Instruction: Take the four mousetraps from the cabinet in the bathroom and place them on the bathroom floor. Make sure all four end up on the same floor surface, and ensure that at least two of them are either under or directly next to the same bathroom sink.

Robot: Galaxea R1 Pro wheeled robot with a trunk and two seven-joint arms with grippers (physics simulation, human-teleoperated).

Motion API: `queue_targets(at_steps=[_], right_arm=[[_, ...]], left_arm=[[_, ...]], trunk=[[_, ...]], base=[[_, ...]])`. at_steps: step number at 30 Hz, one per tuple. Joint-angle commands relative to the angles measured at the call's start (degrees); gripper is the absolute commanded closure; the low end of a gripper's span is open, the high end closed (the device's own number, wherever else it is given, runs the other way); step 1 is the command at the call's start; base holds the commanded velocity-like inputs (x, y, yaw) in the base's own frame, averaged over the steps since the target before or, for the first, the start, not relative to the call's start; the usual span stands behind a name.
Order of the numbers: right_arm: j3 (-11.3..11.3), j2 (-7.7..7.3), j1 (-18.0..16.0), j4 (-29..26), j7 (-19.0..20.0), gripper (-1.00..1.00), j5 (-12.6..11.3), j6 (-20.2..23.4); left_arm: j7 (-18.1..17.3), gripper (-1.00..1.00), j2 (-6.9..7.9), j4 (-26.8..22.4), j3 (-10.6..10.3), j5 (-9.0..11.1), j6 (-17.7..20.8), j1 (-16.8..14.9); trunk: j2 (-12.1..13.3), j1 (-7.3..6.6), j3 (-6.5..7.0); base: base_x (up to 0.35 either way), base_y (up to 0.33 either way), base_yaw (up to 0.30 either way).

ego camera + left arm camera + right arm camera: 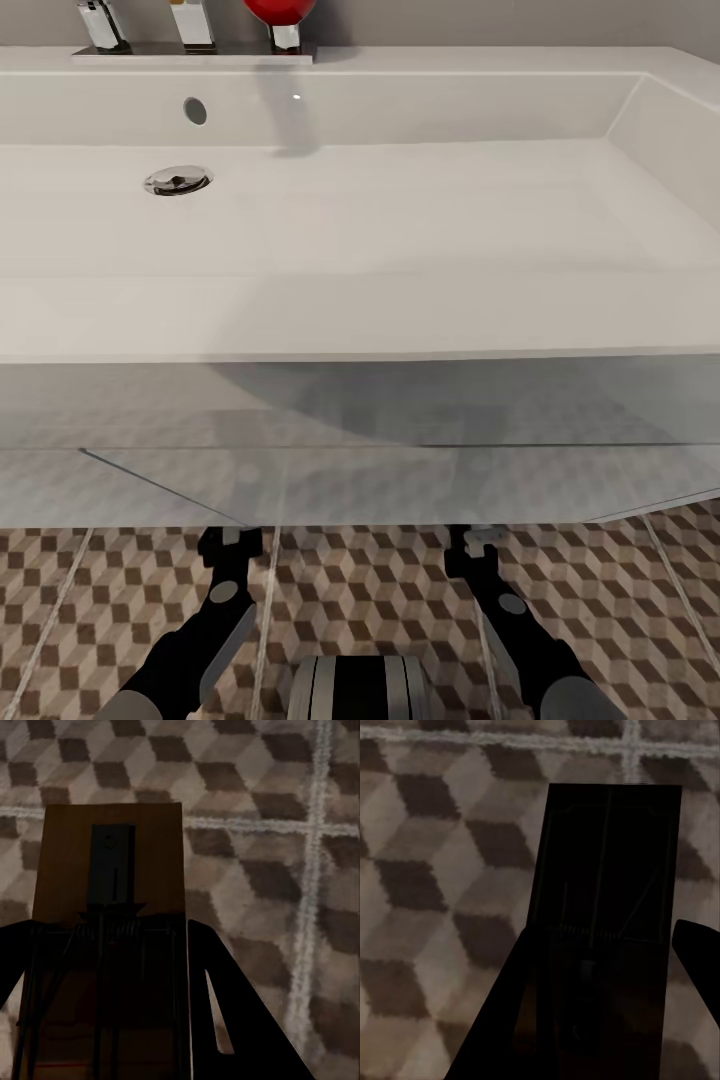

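Head view: both arms reach under the sink (360,330), above the floor (380,590). The left pincer (105,1020) pinches a mousetrap (112,855) between its fingers. The right pincer (607,1020) pinches another trap (611,870), jutting ahead of it.

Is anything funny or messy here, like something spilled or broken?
Nothing looks spilled or broken. The sink is clean and dry. Each gripper holds a mousetrap over the tiled floor: the left one and the right one, both whole.
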Motion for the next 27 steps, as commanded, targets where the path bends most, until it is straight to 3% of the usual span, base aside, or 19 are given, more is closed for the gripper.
queue_targets(at_steps=[1, 8, 14, 27], right_arm=[[-0.31, 0.05, -0.05, 0.09, 0.21, 1.00, 0.55, -0.16], [-0.21, 0.09, -0.15, 0.41, 0.11, 1.00, 0.55, -0.22], [-0.12, 0.13, -0.15, 1.31, 0.11, 1.00, 0.69, -0.29], [-0.11, 0.14, -0.15, 1.47, 0.11, 1.00, 0.81, -0.40]], left_arm=[[0.22, 1.00, 0.10, 0.24, -0.35, 0.44, -0.31, -0.11], [-1.77, 1.00, 0.11, 2.02, -0.12, 0.58, -1.19, -0.57], [-1.41, 1.00, -0.19, 2.14, -0.03, 0.44, -5.84, -0.61], [-1.80, 1.00, -0.31, 2.55, -0.04, 0.54, -5.96, -0.61]], trunk=[[-0.01, -0.01, -0.03], [-0.01, -0.01, -0.03], [-0.01, -0.01, -0.03], [-0.01, -0.01, -0.03]], base=[[0.000, 0.000, 0.000], [0.000, 0.000, 0.000], [0.000, 0.000, 0.000], [0.000, 0.000, 0.000]])
